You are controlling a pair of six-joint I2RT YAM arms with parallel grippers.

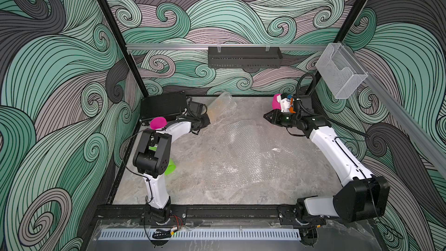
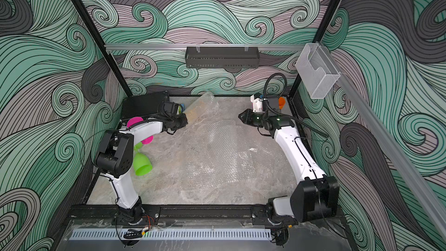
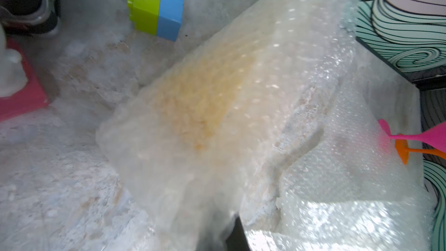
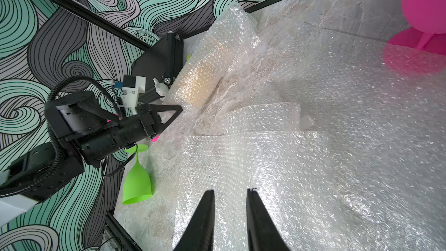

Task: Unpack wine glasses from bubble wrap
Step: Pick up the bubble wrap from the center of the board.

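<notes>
at the back, left gripper seems clamped on bubble wrap sleeve; right gripper parted.

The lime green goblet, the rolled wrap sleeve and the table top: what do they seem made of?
Lime green goblet: likely plastic, opaque, even colour, smooth soft sheen.
Wrap sleeve: thin clear plastic film, glossy, dotted with air bubbles; something yellow shows through.
Table top: veined grey-beige stone look, perhaps marble or printed laminate; the pictures leave it open.

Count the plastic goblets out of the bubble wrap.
4: magenta goblet and lime green goblet beside the left arm; second magenta goblet and orange goblet in the far right corner. A bubble wrap sleeve may hide another.
</notes>
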